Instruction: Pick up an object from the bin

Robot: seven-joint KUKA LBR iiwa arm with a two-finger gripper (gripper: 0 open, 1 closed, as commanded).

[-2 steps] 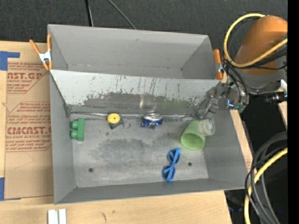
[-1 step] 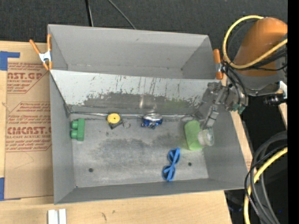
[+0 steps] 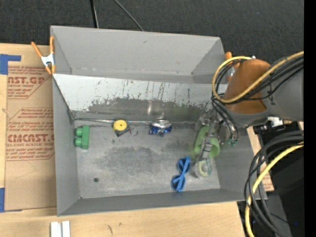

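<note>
My gripper [image 3: 208, 148] is low at the right side of the bin, close to the right wall. Right under it lies a pale green elongated thing [image 3: 199, 140], and a small whitish-green ring-shaped thing [image 3: 203, 169] sits just in front of its tip. A blue plastic piece shaped like small scissors [image 3: 180, 175] lies a little to the left of the ring, near the bin's front edge. From this angle I cannot make out whether anything is gripped.
Along the back of the floor lie a blue and silver crumpled thing [image 3: 160, 127] and a yellow round thing [image 3: 119, 126]. A green block [image 3: 82, 137] rests by the left wall. The arm with its orange cover and yellow cables overhangs the right rim.
</note>
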